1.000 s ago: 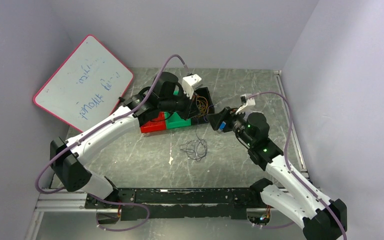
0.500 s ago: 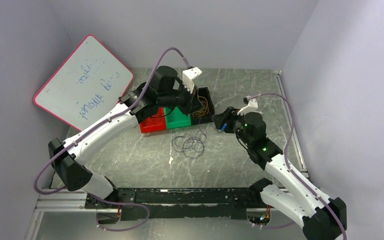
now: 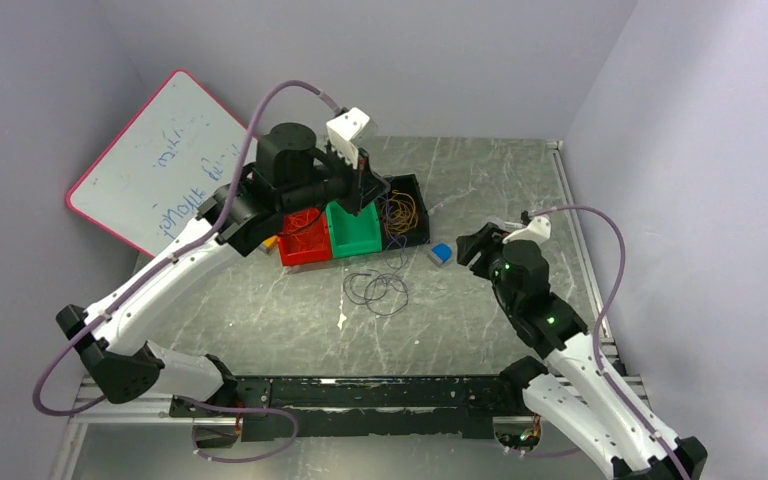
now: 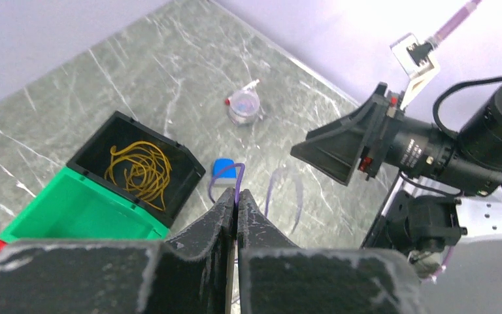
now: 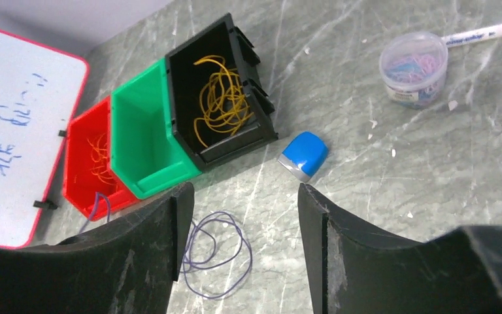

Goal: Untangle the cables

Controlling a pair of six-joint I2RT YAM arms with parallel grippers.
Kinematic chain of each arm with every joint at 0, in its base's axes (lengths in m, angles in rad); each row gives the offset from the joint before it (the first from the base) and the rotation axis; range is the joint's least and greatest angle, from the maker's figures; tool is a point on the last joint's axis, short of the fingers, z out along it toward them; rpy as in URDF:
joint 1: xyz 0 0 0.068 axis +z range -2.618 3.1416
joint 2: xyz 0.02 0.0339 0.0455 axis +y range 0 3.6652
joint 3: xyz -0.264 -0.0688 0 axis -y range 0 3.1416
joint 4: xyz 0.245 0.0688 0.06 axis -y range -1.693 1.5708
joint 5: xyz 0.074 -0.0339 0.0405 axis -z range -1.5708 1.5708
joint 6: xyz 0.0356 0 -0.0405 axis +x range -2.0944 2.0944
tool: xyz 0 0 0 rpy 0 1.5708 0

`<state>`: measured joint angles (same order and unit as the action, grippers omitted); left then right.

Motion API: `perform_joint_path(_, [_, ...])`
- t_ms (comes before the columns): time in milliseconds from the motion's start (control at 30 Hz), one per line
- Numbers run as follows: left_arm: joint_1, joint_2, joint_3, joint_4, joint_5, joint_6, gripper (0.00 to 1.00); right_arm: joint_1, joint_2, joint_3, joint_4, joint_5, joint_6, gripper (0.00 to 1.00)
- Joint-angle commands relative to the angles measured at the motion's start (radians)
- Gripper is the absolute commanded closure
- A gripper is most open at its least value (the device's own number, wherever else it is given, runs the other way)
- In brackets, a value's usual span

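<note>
My left gripper (image 3: 361,205) hangs over the green bin (image 3: 352,240), shut on a thin purple cable (image 4: 238,178) pinched between its fingertips (image 4: 236,195). More purple cable lies in loose loops (image 3: 378,290) on the table in front of the bins, also seen in the right wrist view (image 5: 217,258). Yellow cables (image 5: 222,104) are piled in the black bin (image 3: 412,236). Orange cables (image 5: 95,157) lie in the red bin (image 3: 305,250). My right gripper (image 3: 471,250) stands open and holds nothing, right of the bins, its jaws (image 5: 245,196) facing the purple loops.
A small blue block (image 3: 440,253) lies on the table between the black bin and my right gripper. A round tub of paper clips (image 5: 413,69) and a marker (image 5: 484,33) sit further back. A pink-edged whiteboard (image 3: 165,165) leans at the left wall.
My left arm has risen with the purple cable in its grip. The purple clump has spread into wider loops. My right arm has pulled back to the right, uncovering the blue block.
</note>
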<state>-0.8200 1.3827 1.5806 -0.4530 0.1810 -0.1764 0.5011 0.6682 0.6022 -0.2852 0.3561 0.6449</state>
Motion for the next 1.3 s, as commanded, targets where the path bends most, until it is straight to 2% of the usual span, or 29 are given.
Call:
perform_joint_path(0, [-0.005, -0.04, 0.02, 0.053, -0.077, -0.019, 0.93, -0.003, -0.076, -0.012, 0.096, -0.065, -0.1, 0.34])
perform_joint_path(100, [-0.005, -0.032, 0.041, 0.05, -0.068, -0.018, 0.93, -0.003, -0.098, -0.044, 0.257, -0.313, -0.217, 0.28])
perform_joint_path(167, [-0.005, -0.024, 0.05, 0.054, -0.06, -0.021, 0.93, -0.004, -0.083, -0.036, 0.315, -0.427, -0.257, 0.22])
perform_joint_path(300, [-0.005, -0.001, 0.08, 0.068, -0.017, -0.033, 0.93, -0.003, -0.008, 0.006, 0.395, -0.645, -0.345, 0.2])
perform_joint_path(467, [-0.005, 0.018, 0.114, 0.08, 0.027, -0.043, 0.93, -0.003, 0.091, 0.015, 0.493, -0.789, -0.397, 0.2])
perform_joint_path(633, [-0.005, 0.043, 0.161, 0.062, 0.087, -0.05, 0.93, -0.003, 0.193, 0.013, 0.608, -0.852, -0.379, 0.22])
perform_joint_path(800, [-0.005, 0.072, 0.229, 0.023, 0.14, -0.047, 0.93, -0.003, 0.276, -0.005, 0.7, -0.811, -0.35, 0.25])
perform_joint_path(967, [-0.005, 0.096, 0.34, -0.025, 0.142, -0.02, 0.93, -0.003, 0.358, -0.056, 0.766, -0.718, -0.277, 0.34])
perform_joint_path(1100, [-0.005, 0.114, 0.441, -0.051, 0.125, -0.003, 0.93, -0.003, 0.418, -0.115, 0.842, -0.718, -0.222, 0.41])
perform_joint_path(1267, [-0.004, 0.131, 0.543, -0.071, 0.04, 0.026, 0.93, -0.003, 0.469, -0.154, 0.87, -0.715, -0.197, 0.55])
